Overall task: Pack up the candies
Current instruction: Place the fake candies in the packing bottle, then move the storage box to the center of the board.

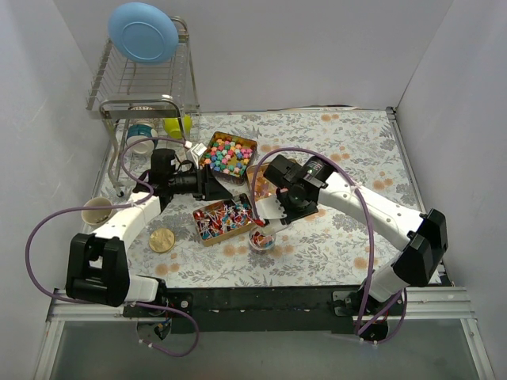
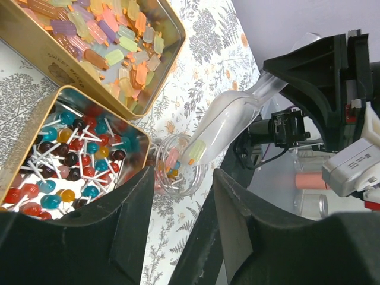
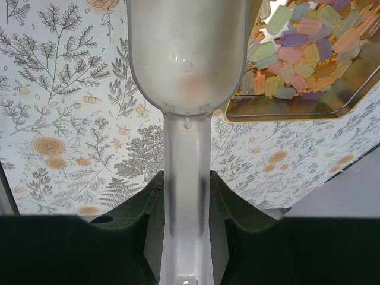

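Floral counter (image 1: 348,142): my right jaws clench a translucent plastic scoop (image 2: 228,119), tipping candies (image 2: 196,151) into a small glass jar (image 2: 172,178). My left jaws hang released; a refill likely follows.

Left arm (image 1: 131,215) has jaws parted; right arm (image 1: 372,204) jaws clamped.

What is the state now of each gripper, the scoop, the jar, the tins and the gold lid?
left gripper, open, holds nothing
right gripper, shut on the scoop
scoop, tipped down into the glass jar, candies at its mouth
glass jar, upright, uncovered, a few candies inside
lollipop tin, open, filled
gummy tin, open, filled
multicoloured tin, open, filled
gold lid, flat on the table, apart from the jar
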Robot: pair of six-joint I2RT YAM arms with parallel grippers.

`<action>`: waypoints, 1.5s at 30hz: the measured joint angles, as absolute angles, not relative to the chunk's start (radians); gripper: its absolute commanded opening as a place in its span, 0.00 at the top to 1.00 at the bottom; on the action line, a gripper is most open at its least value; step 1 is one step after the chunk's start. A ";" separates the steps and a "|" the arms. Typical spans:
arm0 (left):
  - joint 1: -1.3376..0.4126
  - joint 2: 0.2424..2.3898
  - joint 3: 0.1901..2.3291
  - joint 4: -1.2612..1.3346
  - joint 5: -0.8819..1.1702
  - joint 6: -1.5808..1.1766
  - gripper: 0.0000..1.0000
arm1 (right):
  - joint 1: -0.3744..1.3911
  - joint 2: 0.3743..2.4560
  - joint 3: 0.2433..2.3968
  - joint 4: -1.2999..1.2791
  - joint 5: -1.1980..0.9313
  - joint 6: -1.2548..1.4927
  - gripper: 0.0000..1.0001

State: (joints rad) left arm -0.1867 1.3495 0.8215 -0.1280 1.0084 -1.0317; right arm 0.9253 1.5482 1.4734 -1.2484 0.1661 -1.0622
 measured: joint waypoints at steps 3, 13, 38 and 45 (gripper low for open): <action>-0.182 1.336 0.804 -0.128 1.005 -1.027 0.54 | 0.925 1.539 1.473 -1.252 0.184 -1.080 0.99; -0.179 1.320 0.772 -0.151 0.948 -1.005 0.47 | 0.925 1.550 1.520 -1.282 0.253 -1.142 0.99; -0.432 1.730 1.013 -0.178 0.517 -1.029 0.94 | 0.600 1.360 1.495 -1.033 0.237 -0.698 0.99; -0.537 1.857 1.128 -0.178 0.416 -1.037 0.87 | 0.508 1.359 1.480 -0.981 0.236 -0.672 0.99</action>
